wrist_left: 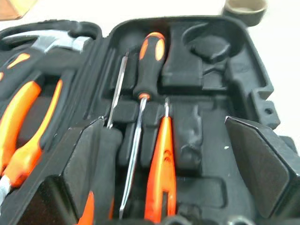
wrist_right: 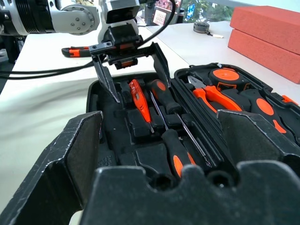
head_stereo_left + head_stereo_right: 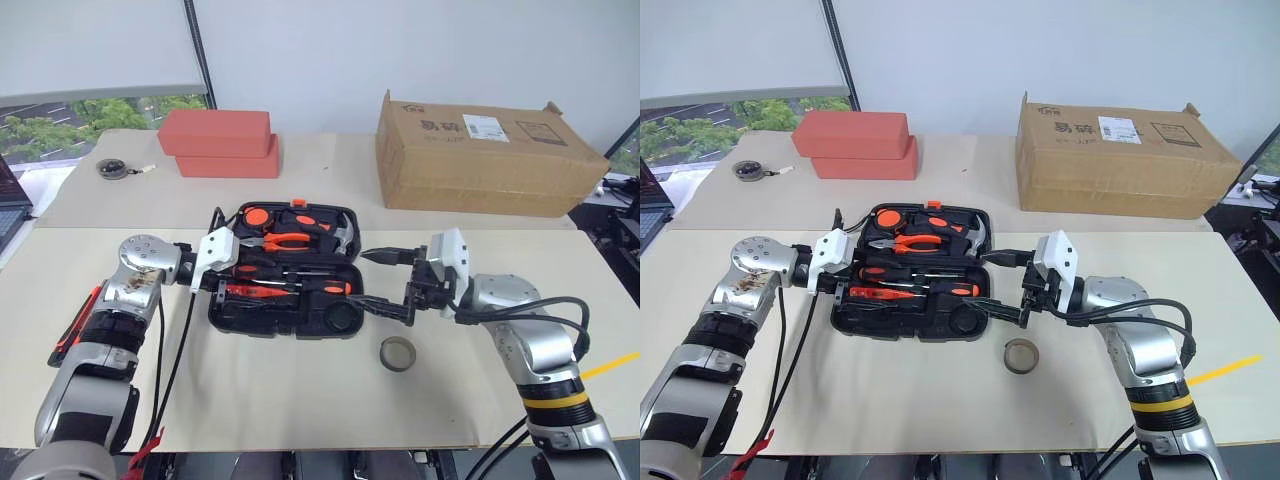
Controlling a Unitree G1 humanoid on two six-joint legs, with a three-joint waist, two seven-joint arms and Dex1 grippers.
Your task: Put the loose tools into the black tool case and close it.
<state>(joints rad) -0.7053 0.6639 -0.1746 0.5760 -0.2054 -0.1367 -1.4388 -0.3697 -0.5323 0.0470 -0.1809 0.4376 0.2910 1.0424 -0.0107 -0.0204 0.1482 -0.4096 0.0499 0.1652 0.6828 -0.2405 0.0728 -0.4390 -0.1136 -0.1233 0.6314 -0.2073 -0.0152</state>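
Observation:
The black tool case (image 3: 222, 316) lies open and flat at the table's middle. Its front half holds two black-and-orange screwdrivers (image 2: 162, 93) and the slim orange tester screwdriver (image 1: 161, 173). My left gripper (image 2: 140, 90) hangs open and empty just above that half's left end, over the tester. At the case's right edge my right gripper (image 3: 365, 281) stands wide open, pointing left, with nothing between its fingers. A small grey tape roll (image 3: 397, 353) rests on the table in front of the case's right corner. The orange-black utility knife (image 2: 75, 50) lies on the table left of the case, partly under my left arm.
Orange-handled pliers (image 3: 285, 241) and a hammer (image 3: 340, 235) sit in the case's rear half. Two stacked red boxes (image 3: 220, 142) and a cardboard box (image 3: 480, 155) stand at the back. A round tape measure (image 3: 113, 169) lies far left.

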